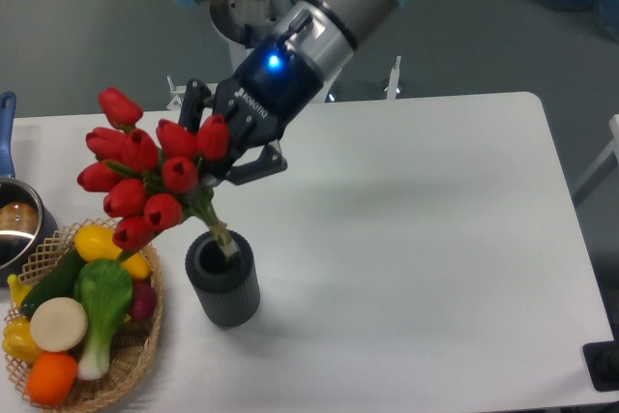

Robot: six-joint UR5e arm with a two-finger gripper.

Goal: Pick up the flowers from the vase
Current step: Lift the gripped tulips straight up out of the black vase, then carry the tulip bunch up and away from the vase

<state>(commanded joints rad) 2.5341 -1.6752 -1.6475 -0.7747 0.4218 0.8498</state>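
The flowers (pixel 145 173), a bunch of red closed tulip buds on green stems, hang tilted to the left above the table. My gripper (pixel 221 157) is shut on their stems just behind the buds. The stem ends (pixel 222 239) still reach down to the mouth of the vase. The vase (pixel 223 280) is a short dark grey ribbed cylinder with a hollow top, standing upright on the white table directly below the bunch.
A wicker basket (pixel 116 374) of toy vegetables sits at the front left, close beside the vase. A metal pot (pixel 17 229) with a blue handle stands at the left edge. The white table (pixel 416 239) stretches to the right.
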